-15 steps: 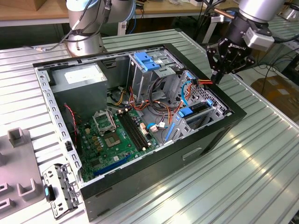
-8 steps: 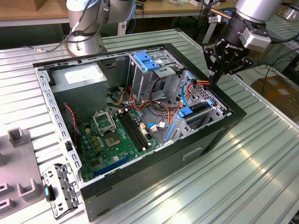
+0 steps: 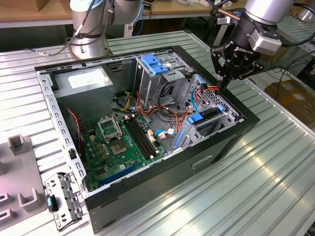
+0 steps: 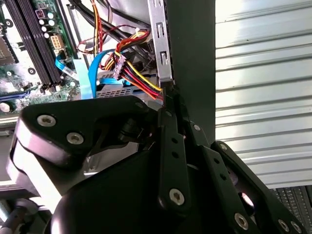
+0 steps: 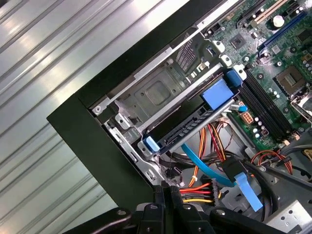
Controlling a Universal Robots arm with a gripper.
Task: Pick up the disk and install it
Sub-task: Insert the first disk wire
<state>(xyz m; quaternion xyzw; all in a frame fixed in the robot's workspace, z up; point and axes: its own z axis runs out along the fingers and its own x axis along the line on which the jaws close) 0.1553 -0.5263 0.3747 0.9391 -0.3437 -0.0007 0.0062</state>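
Robotics lab or workshop, slatted aluminium bench [image 3: 275,162], opened computer case [image 3: 147,201], wooden workbenches [image 3: 29,12] behind

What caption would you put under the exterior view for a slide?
Robot gripper holding cables at the edge of an open computer case, beside the disk lying in its drive cage.

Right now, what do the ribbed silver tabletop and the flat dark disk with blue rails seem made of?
Ribbed silver tabletop: probably bare aluminium, bright streaky reflections along its grooves. Flat dark disk: body looks like dark metal with a dull sheen; its blue rails look like matte moulded plastic, evenly coloured.
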